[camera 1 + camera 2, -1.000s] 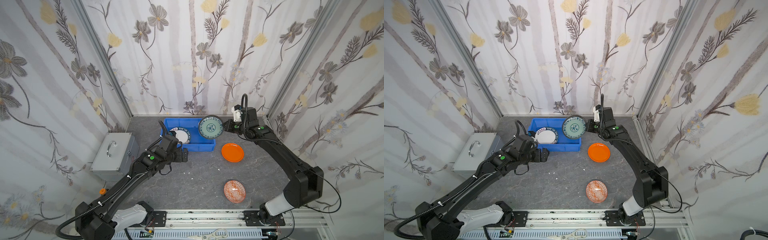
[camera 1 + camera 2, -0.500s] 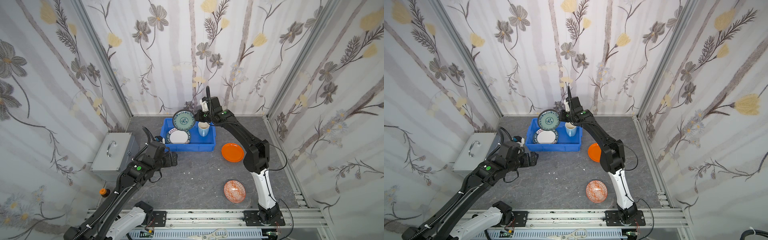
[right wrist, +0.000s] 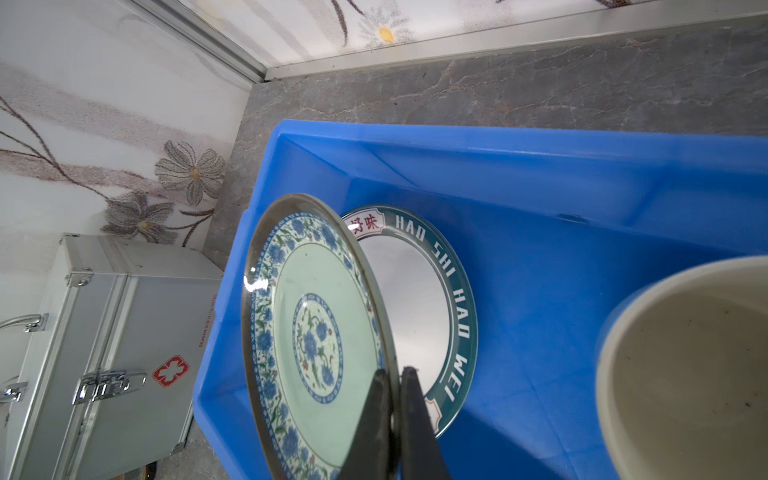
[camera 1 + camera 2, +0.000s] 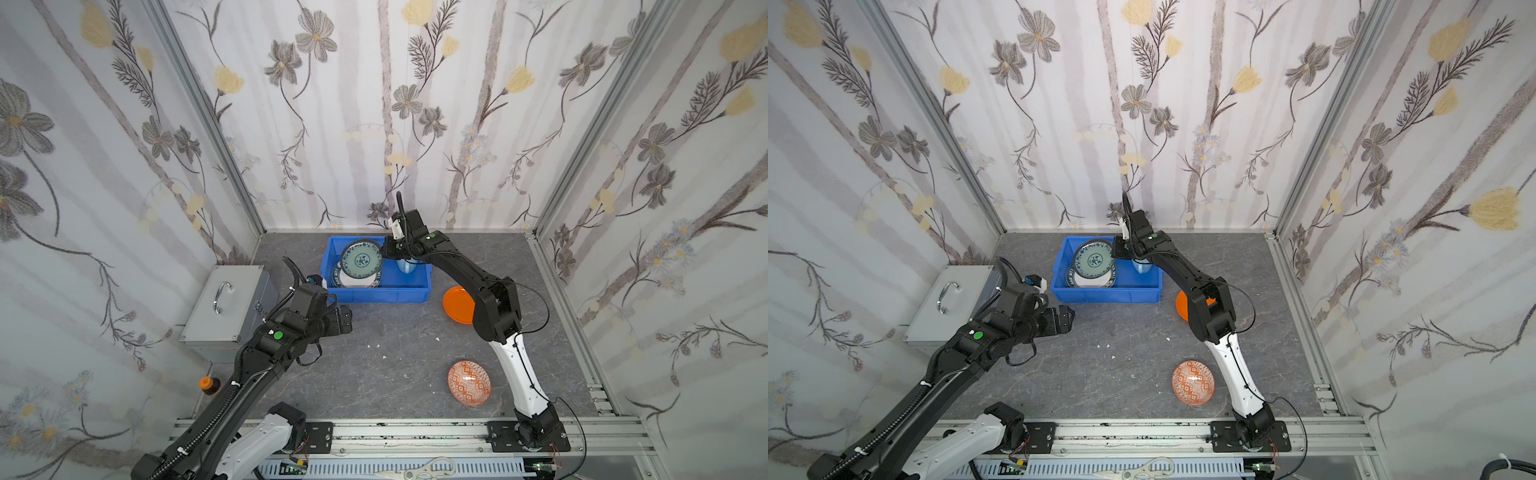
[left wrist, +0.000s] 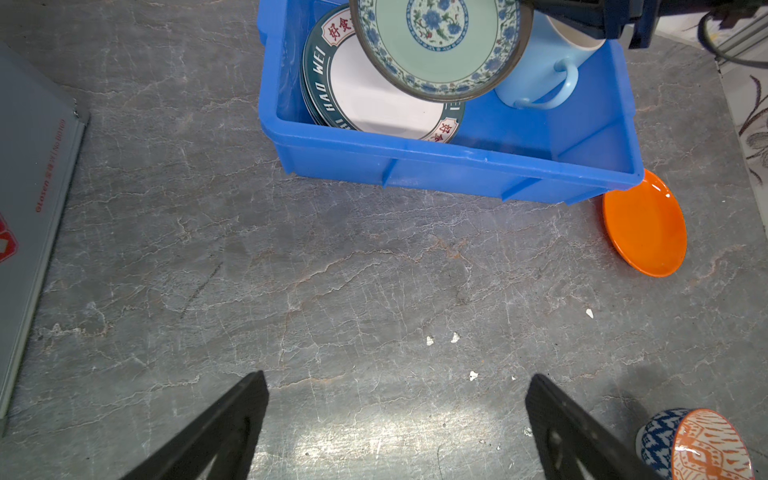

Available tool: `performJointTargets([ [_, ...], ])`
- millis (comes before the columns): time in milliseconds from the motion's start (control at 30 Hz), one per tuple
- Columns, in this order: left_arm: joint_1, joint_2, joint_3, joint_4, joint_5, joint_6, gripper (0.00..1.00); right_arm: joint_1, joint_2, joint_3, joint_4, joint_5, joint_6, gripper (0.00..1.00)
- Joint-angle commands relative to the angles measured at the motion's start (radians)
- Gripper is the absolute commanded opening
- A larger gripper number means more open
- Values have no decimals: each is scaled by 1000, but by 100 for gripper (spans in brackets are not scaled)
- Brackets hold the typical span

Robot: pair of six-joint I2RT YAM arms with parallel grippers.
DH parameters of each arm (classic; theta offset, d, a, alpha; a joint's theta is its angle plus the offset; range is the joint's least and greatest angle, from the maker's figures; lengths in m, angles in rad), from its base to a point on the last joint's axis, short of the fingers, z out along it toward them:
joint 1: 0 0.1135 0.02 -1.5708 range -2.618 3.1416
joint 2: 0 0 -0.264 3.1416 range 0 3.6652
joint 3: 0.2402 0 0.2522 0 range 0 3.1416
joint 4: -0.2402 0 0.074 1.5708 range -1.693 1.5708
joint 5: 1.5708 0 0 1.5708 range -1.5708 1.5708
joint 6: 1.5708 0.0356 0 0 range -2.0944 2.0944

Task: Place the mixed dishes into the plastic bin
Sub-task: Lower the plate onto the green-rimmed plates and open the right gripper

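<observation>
The patterned bowl (image 4: 468, 382) sits on the table (image 5: 332, 270) nearest the rail, well apart from both grippers. The left gripper (image 5: 395, 376) hovers over bare table, jaws spread wide and holding nothing, with the metal case (image 4: 226, 305) to its left. Beyond it and to its right, the orange plate (image 5: 644, 224) lies just beside the blue bin's (image 5: 415, 166) corner. Farther back, the right gripper (image 3: 395, 371) is clamped on the teal plate's (image 3: 316, 332) rim, holding it tilted over the lettered plate (image 3: 415, 299) inside the bin. The mug (image 5: 536, 70) stands in the bin just beside that gripper.
</observation>
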Motion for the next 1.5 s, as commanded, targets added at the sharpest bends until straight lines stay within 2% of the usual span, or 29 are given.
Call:
performJointTargets([
  [0, 2, 3, -3, 19, 7, -10, 100, 5, 20, 12, 75, -8, -5, 0],
  [333, 4, 15, -8, 20, 2, -19, 100, 9, 75, 12, 126, -25, 9, 0],
  [1200, 4, 38, -24, 41, 17, -21, 100, 22, 126, 12, 114, -6, 0, 0],
  [1467, 5, 40, -29, 48, 20, -26, 100, 13, 135, 10, 109, -5, 7, 5],
])
